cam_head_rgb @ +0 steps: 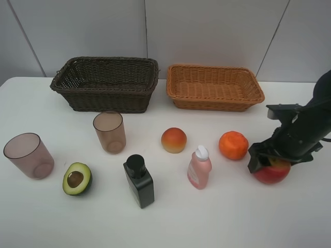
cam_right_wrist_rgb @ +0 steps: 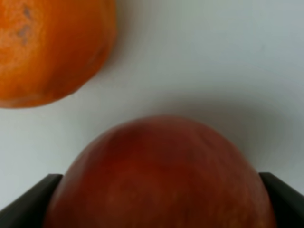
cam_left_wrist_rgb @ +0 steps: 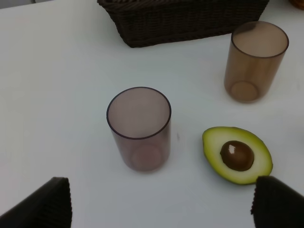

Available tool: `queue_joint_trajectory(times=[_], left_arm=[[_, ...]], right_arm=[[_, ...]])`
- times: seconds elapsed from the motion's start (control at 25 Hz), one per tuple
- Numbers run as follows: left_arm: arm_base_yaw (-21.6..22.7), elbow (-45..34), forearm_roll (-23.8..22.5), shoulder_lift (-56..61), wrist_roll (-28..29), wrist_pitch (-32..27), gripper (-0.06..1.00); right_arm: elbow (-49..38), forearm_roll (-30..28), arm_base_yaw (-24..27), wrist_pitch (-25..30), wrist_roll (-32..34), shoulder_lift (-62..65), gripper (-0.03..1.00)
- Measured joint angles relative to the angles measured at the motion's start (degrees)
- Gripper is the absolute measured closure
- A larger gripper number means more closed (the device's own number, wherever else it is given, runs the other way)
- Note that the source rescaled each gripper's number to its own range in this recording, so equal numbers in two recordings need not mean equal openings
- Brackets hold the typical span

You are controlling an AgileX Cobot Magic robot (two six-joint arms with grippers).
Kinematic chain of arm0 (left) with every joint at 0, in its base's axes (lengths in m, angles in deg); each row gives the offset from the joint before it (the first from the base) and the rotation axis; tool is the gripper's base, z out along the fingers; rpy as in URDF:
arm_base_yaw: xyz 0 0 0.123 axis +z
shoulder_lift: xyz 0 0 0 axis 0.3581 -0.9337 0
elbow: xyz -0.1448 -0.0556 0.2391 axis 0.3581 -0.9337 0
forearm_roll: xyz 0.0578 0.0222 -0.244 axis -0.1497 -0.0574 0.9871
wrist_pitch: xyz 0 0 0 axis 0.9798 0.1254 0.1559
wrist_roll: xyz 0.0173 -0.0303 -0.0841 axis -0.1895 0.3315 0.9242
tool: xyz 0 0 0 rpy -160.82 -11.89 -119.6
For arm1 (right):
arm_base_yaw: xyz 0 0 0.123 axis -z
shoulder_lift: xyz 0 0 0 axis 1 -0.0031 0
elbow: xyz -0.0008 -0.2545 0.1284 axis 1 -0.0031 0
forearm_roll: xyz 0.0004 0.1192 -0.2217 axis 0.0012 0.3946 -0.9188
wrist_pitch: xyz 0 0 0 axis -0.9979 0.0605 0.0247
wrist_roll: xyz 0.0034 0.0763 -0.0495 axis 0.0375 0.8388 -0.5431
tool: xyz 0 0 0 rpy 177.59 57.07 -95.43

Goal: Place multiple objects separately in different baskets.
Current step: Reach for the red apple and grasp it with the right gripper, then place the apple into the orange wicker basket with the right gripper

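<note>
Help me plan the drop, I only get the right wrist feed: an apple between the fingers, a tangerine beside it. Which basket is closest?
Observer: The light tan basket, at the back of the table behind the tangerine.
Operator: And the other basket?
Observer: The dark brown basket stands just left of the tan one, farther from the red apple and the right gripper.
Operator: Is the left arm near?
Observer: No; the left gripper hangs open over a cup and the avocado half on the table's left side.
</note>
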Motion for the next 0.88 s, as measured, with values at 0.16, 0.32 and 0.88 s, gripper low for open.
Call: queue_joint_trajectory(times=[0.16, 0.32, 0.88], left_arm=[[0.0, 0.0, 0.0, 0.0, 0.0, 0.0, -0.06], [0.0, 0.0, 0.0, 0.0, 0.0, 0.0, -0.06], [0.0, 0.0, 0.0, 0.0, 0.0, 0.0, -0.06]], right_arm=[[0.0, 1.0, 0.0, 2.1, 0.0, 1.8, 0.26], [2.7, 1.1, 0.0, 6.1, 0.1, 4.3, 0.26], [23.3, 0.9, 0.0, 19.9, 0.9, 6.1, 0.26]])
